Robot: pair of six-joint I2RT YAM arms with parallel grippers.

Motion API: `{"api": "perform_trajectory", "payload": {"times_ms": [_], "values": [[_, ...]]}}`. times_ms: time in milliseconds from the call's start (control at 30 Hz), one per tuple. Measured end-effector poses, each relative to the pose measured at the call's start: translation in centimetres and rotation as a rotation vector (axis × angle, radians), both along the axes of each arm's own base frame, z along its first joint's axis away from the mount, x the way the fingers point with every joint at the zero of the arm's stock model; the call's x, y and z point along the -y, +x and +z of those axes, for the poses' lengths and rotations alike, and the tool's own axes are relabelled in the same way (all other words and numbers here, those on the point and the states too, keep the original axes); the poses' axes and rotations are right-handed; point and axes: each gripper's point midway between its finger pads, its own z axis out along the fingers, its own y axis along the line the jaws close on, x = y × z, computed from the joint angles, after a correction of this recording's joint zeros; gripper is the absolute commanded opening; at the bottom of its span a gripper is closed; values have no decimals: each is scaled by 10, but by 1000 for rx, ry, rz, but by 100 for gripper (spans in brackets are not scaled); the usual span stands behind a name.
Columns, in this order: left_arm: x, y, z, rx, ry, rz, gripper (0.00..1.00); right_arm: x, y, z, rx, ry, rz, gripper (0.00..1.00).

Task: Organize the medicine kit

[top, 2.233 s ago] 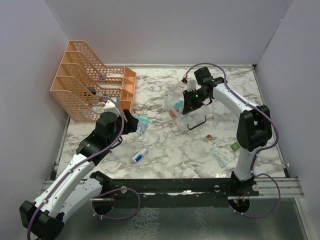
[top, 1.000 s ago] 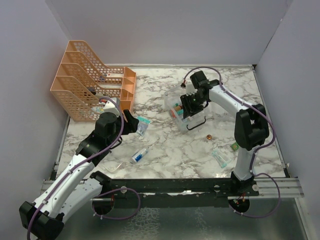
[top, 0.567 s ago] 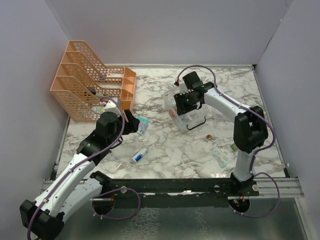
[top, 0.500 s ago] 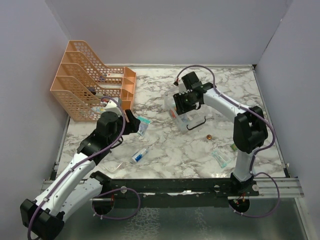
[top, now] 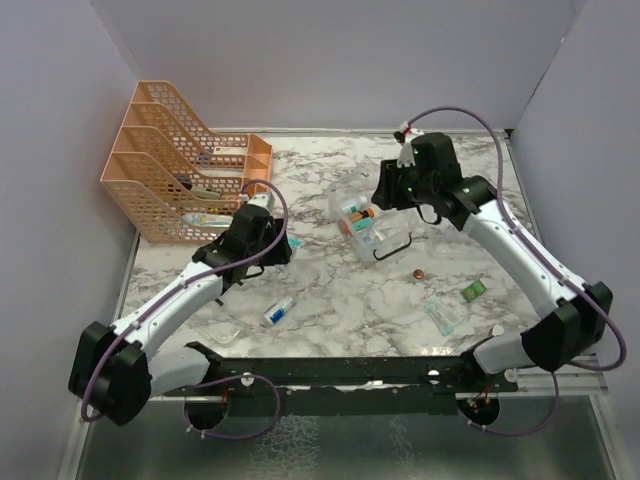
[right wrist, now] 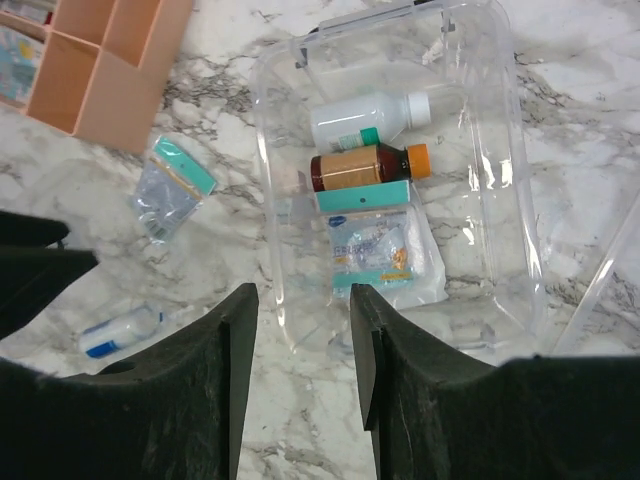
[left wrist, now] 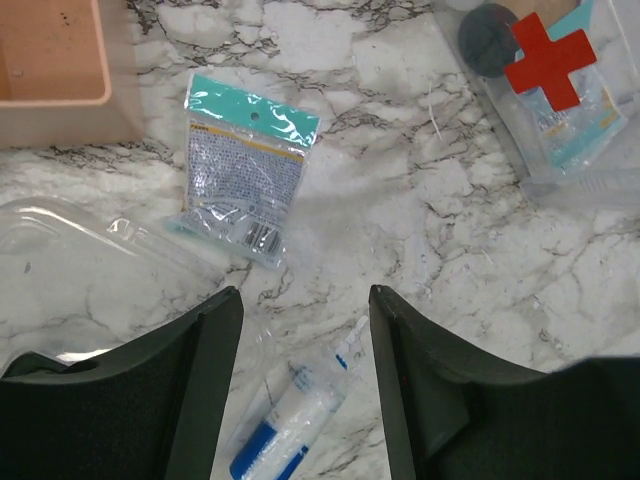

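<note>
The clear kit box [top: 338,197] sits at mid-table. In the right wrist view its wall [right wrist: 522,200] encloses a white bottle [right wrist: 370,118], a brown bottle with an orange cap [right wrist: 362,167] and a teal packet [right wrist: 375,248]. My right gripper [right wrist: 302,295] is open and empty above the box's near-left edge; it also shows in the top view [top: 385,192]. My left gripper [left wrist: 305,300] is open and empty above the marble, between a teal-topped packet [left wrist: 240,170] and a wrapped blue-and-white tube [left wrist: 290,430]. The box's red cross [left wrist: 548,60] shows at the upper right.
An orange file rack [top: 180,170] stands at the back left. A clear hard plastic piece lies left of my left gripper. A small brown cap [top: 419,274], a green packet [top: 473,291] and a clear packet [top: 443,313] lie front right. The box's lid with a black handle [top: 395,245] lies beside it.
My right gripper has lifted out of the box, empty. My left arm has come down, over the teal-topped packet and tube.
</note>
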Motion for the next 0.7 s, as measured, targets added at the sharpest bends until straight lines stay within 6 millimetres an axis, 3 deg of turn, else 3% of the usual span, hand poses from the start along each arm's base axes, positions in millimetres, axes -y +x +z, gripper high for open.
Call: {"api": "perform_trajectory", "payload": {"times_ms": [67,133,367,467,600,700], "values": [[3,10,-6,-25,22,18,50,6,-12,20,46,40,-11,43],[4,20,-13,-46,47,36,46,12,-24,27,68,66,-19,43],[1,45,-50,-123,171,92,34,26,-57,5,26,86,-36,43],[2,49,-67,-160,206,94,23,28,-66,0,10,97,-35,43],[4,51,-91,-208,239,78,18,29,-75,-3,4,116,-30,43],[10,57,-93,-204,226,66,16,28,-79,-5,-3,126,-23,43]]}}
